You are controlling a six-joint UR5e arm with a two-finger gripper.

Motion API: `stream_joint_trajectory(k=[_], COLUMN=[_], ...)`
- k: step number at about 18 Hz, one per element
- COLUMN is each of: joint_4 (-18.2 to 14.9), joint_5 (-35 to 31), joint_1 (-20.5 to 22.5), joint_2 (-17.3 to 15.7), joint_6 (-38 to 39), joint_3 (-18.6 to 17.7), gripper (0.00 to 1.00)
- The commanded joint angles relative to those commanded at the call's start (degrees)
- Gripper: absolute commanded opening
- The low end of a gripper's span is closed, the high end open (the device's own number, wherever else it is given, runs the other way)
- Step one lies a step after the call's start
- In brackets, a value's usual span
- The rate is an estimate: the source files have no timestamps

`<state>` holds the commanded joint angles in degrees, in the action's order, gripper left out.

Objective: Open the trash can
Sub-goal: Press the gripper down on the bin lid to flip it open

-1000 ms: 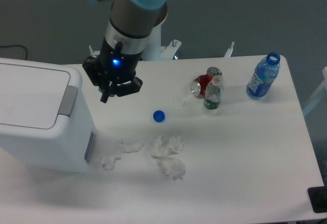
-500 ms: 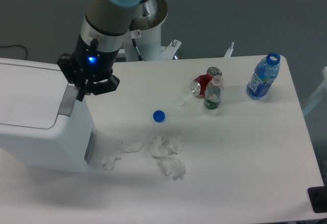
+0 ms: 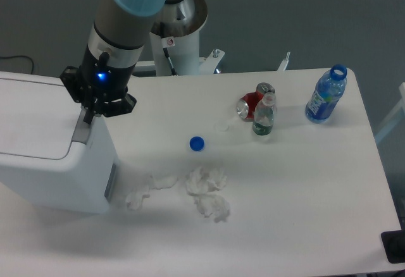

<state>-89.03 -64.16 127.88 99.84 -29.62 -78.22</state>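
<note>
Item: my gripper (image 3: 90,114). Position: over the right edge of the trash can (image 3: 44,147), tip at or just above the grey push strip (image 3: 82,128). Whether it touches the strip I cannot tell. Jaws: seen from above, dark and foreshortened; how far apart they stand I cannot tell. Nothing visible between them.

Item: trash can. Position: far left of the bench (image 3: 304,188), lid flat and shut, push strip along its right side.

Item: loose goods on the bench. Blue cap (image 3: 197,143), crumpled tissues (image 3: 205,191) just right of the can's base, red can (image 3: 250,105) lying on its side, small clear bottle (image 3: 264,116) upright and touching or just beside it, blue bottle (image 3: 326,95) upright and capped, far right.

Risks, as I judge them:
- Pressing off the strip, onto the lid or the rounded corner: latch stays shut, tip may skid.
- Pressing at a slant: the light plastic bin may slide or tip leftward instead of releasing.
- Lid springing up against my wrist if I sit over its swing.
- Tissues near the base could be dragged if the bin shifts.
</note>
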Motion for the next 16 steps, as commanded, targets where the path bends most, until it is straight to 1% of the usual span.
stream_joint_trajectory(k=[4,9,16], joint_4=[0.2,2.2,2.9], joint_5=[0.0,0.3,0.2], joint_1=[-0.2,-0.3,-0.3], joint_2=[0.1,0.4,0.5], joint_6=[0.1,1.7,1.9], joint_3=[0.1,0.1,0.1], gripper=[0.0,0.0,0.0])
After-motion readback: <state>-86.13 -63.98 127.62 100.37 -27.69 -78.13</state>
